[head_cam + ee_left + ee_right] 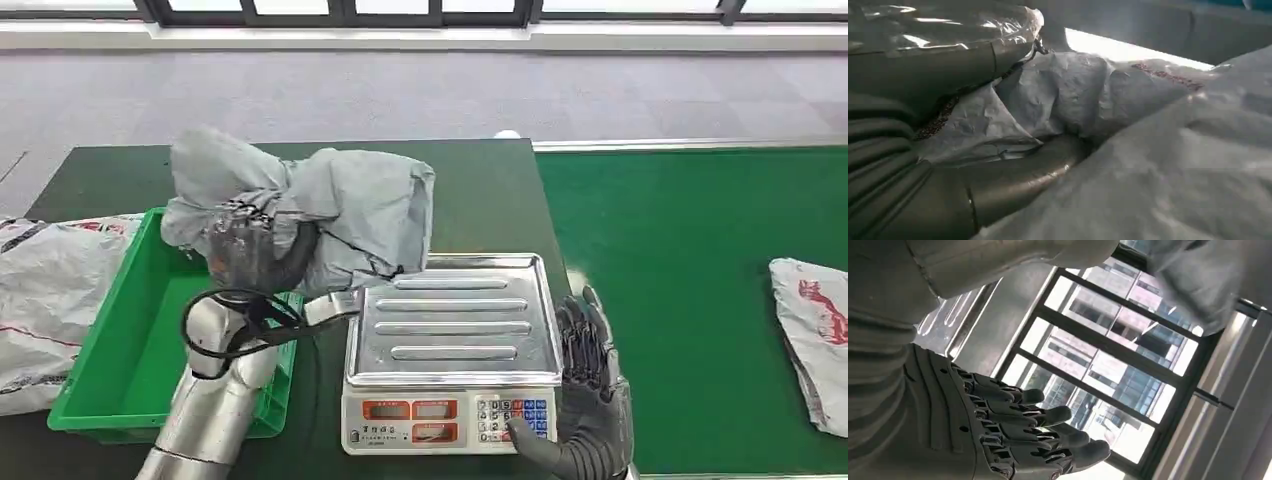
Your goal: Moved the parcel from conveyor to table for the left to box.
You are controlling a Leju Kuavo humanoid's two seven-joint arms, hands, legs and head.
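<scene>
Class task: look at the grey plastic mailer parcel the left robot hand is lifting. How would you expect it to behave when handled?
The crumpled grey plastic mailer parcel probably flops: it sags and folds around the left robot hand. It seems light for its bulk, since one hand lifts it over the green plastic crate. Its glossy film may be slippery.

I note my left hand (pixel 245 250) grips the grey parcel (pixel 330 205), which hangs over the far-right corner of the green bin (pixel 110 330) and blocks the passage between bin and scale (pixel 450 350). The scale's steel tray (pixel 455 320) stands bare, open from above. My right hand (pixel 590 385), fingers spread and holding nothing, rests just beside the scale's right edge. To its right the green conveyor (pixel 680 290) offers wide open surface up to a white bag (pixel 815 330). Another white bag (pixel 40 300) lies against the bin's left wall.
</scene>
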